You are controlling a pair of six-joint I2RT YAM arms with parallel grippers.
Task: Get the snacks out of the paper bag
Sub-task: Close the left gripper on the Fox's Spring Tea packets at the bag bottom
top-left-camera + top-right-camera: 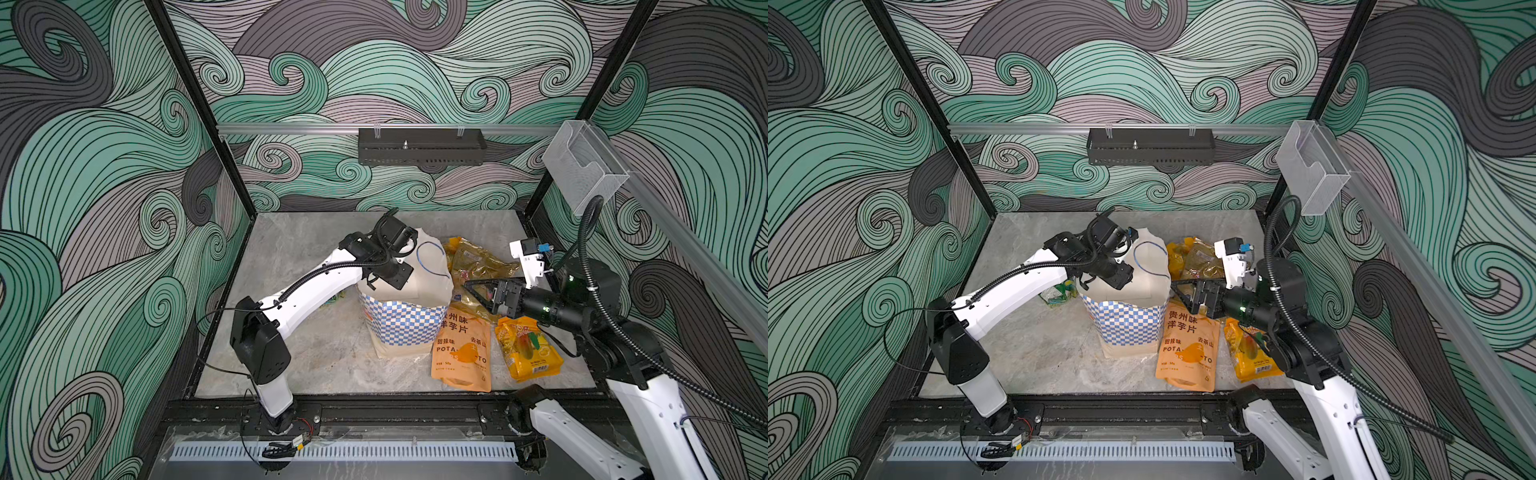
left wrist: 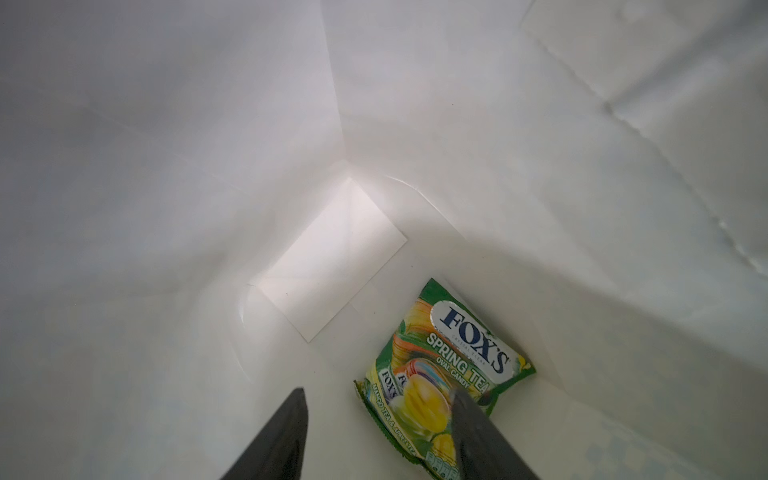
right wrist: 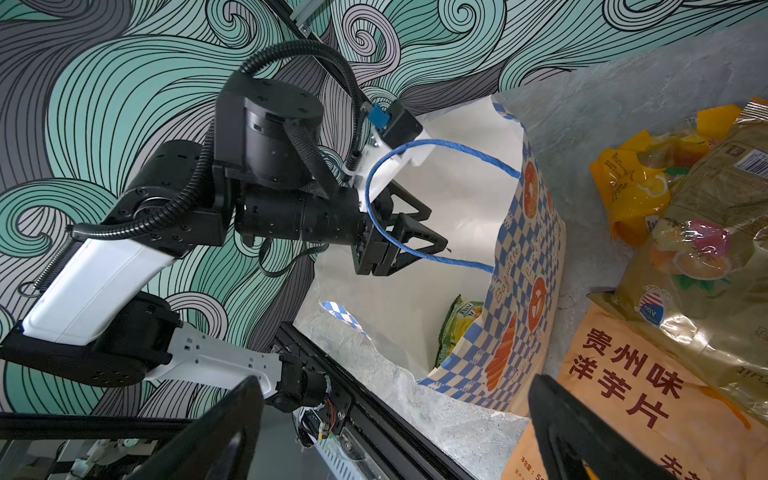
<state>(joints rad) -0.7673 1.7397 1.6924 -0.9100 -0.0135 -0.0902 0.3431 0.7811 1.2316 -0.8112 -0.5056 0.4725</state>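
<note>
The paper bag [image 1: 401,322] stands upright mid-table, cream with a blue checkered band. My left gripper [image 2: 378,392] reaches down into its mouth, jaws apart. One fingertip [image 2: 465,409] overlaps a green-yellow candy packet [image 2: 451,361] lying on the white bag floor. Nothing is clamped. Right of the bag lie the orange POTATO pouch [image 1: 461,353], a yellow-orange fruit packet [image 1: 528,349] and a golden-brown packet [image 1: 478,262]. Another green-yellow packet [image 1: 1057,293] lies left of the bag, under my left arm. My right gripper [image 1: 471,293] hovers open beside the bag's right wall, holding nothing.
A blue cord handle [image 3: 440,145] loops at the bag mouth to the right of my left gripper. A black tray [image 1: 419,145] hangs on the back rail and a clear plastic holder [image 1: 582,166] on the right rail. A black frame [image 1: 374,411] borders the front.
</note>
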